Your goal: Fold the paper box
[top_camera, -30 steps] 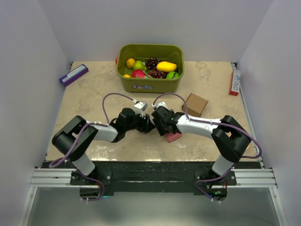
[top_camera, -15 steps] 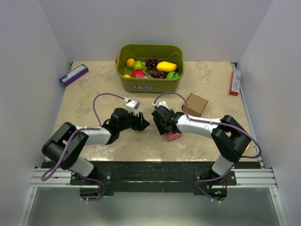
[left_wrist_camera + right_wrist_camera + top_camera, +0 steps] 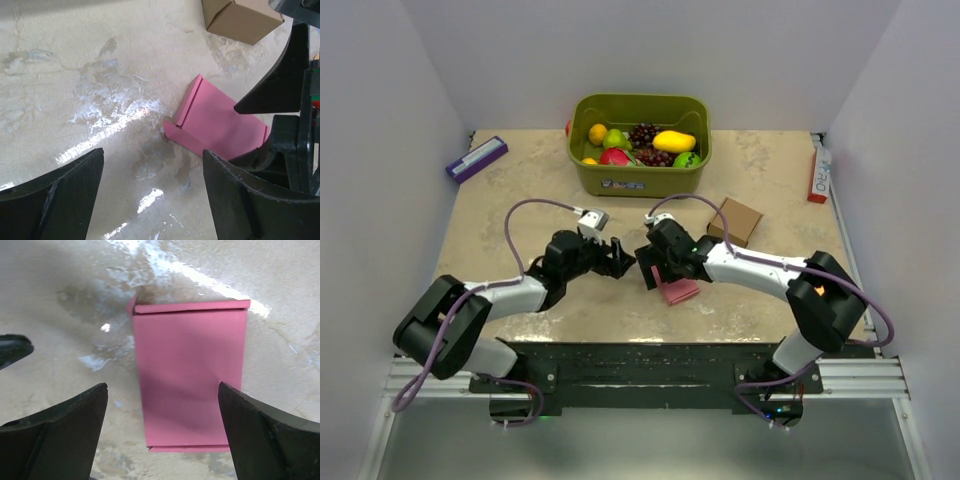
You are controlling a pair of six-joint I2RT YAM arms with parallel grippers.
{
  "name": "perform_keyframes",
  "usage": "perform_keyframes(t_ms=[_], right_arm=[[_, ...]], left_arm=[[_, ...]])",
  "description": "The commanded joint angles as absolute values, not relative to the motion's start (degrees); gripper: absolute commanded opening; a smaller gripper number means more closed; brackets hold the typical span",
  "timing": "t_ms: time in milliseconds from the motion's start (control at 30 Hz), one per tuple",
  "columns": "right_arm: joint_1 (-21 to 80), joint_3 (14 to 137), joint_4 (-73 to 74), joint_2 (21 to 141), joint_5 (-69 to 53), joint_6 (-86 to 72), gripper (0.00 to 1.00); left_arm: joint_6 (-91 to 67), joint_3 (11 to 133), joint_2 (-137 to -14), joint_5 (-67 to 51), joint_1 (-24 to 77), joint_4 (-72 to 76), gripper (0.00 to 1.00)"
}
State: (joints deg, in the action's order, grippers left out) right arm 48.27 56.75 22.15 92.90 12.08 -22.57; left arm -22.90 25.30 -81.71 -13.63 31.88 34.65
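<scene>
Tabletop (image 3: 520,210), glossy beige marbled, ringed by white walls (image 3: 650,50). Flat pink card paper box (image 3: 679,291) lies near its front, under right gripper (image 3: 651,276), fingers wide, seemingly clear of it; left gripper (image 3: 621,260) beside, equally wide.

walls (image 3: 660,50): plain pale grey | table (image 3: 510,200): beige marbled top, glossy glare | rail (image 3: 420,378): metal, near edge

We get bright, even overhead light in the top view w/ soft shadows, sharp thruout. Wrist cams: white glare streaks on the table (image 3: 115,117); left gripper (image 3: 152,160) fingers (image 3: 50,195) near-black, slightly soft. Dim shadow crosses the paper box (image 3: 190,380).
</scene>
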Motion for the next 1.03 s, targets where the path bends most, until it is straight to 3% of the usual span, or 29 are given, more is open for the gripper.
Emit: perform_keyframes(t_ms=[0, 267, 467, 533, 733, 1000], right_arm=[[48.4, 60.0, 21.4, 89.3, 8.8, -24.1, 0.96], [37.0, 52.2, 8.6, 81.6, 3.3, -27.9, 0.97], [21.2, 43.6, 1.9, 68.0, -3.2, -27.0, 0.98], [17.4, 42.4, 2.6, 61.6, -1.9, -26.0, 0.98], [15.6, 38.1, 4.5, 44.9, 5.3, -21.2, 0.99], [15.5, 36.9, 7.2, 40.3, 6.9, -20.3, 0.99]], left_arm=[[-21.6, 24.3, -76.4, -9.2, 30.9, 35.4, 0.87], [-27.2, 27.4, -62.0, -1.0, 25.8, 19.0, 0.94], [-30.9, 28.8, -51.9, -3.9, 12.8, 7.1, 0.96], [-29.3, 32.0, -49.7, -1.6, 12.7, 1.4, 0.99], [-25.2, 41.2, -44.2, 3.0, 12.7, -11.1, 1.0], [-20.7, 45.9, -40.8, 5.4, 12.7, -17.0, 1.0]])
